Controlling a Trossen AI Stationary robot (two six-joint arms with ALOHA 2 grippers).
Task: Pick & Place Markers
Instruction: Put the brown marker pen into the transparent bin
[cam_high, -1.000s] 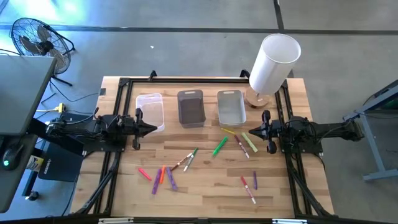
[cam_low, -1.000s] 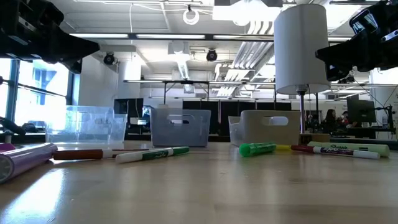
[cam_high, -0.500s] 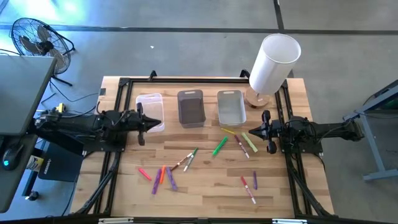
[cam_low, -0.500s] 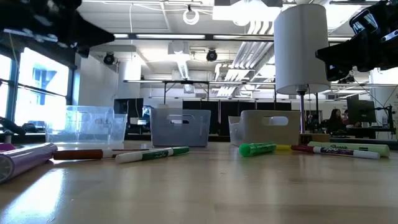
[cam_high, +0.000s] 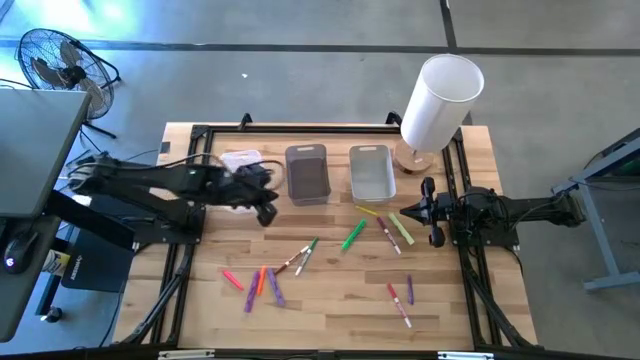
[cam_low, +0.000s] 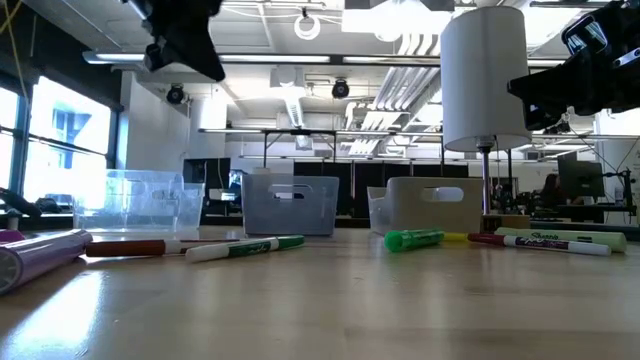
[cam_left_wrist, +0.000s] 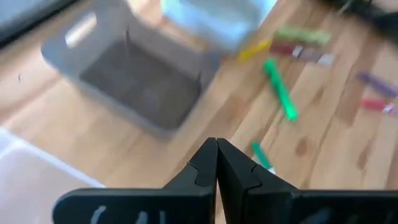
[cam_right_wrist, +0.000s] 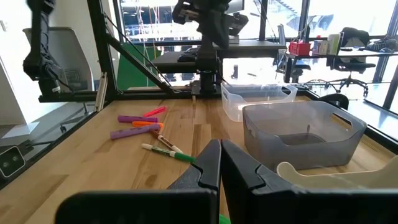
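Wooden table (cam_high: 330, 310), markers (cam_high: 352, 236) scattered loose. My left gripper (cam_high: 268, 207) pinched closed, empty, near grey bin (cam_high: 307, 175). Right gripper (cam_high: 428, 212) closed too, parked at right edge.

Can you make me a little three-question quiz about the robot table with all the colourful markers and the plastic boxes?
1. True or false: the left gripper is holding a marker.
2. Which box stands in the middle of the row? A) clear plastic bin B) dark grey plastic bin C) pale grey plastic bin
3. Fill in: the bright green marker lies on the wooden ____.

Key
1. False: its fingers are shut on nothing, above the table near the dark grey bin.
2. B
3. table. The right gripper waits at the table's right side, also shut and empty.
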